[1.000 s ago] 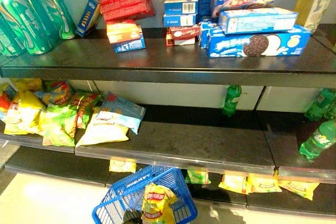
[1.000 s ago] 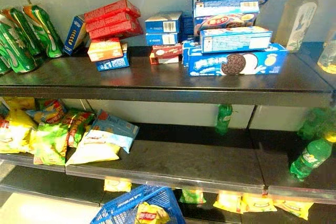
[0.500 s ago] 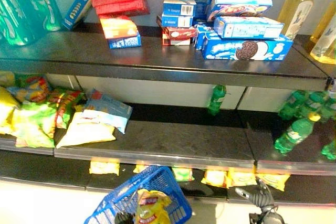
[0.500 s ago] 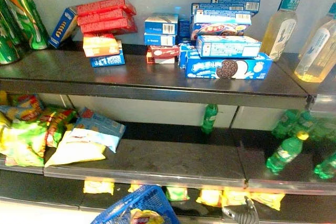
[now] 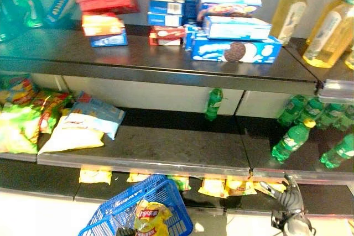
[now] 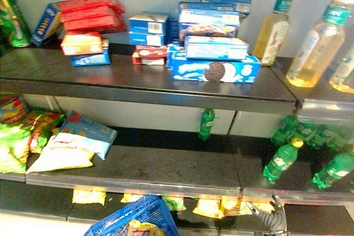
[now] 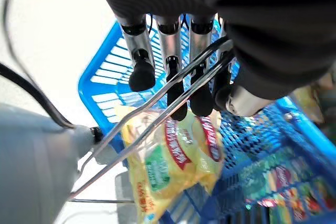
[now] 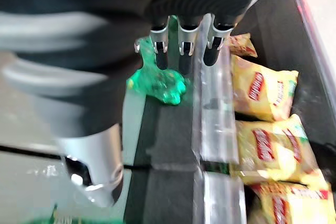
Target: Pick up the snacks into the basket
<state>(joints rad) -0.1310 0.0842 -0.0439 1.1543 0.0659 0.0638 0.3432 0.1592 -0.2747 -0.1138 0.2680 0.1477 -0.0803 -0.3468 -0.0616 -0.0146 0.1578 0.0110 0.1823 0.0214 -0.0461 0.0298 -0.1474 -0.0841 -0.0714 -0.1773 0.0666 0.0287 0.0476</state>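
Observation:
A blue plastic basket hangs low at the front left with a yellow snack bag inside it. My left hand has its fingers curled round the basket's wire handle; the bag lies below them. My right hand is raised at the lower right, open and holding nothing. Its fingers point at the front edge of the middle shelf. More yellow snack bags lie in a row on the bottom shelf, just left of that hand.
Chip bags pile up at the left of the middle shelf, green bottles at its right. The top shelf carries red and blue biscuit boxes and tall yellowish bottles.
The camera has swung right, bringing the bottles at the right into view. My right hand has come up into view at the lower right. The basket stays in my left hand.

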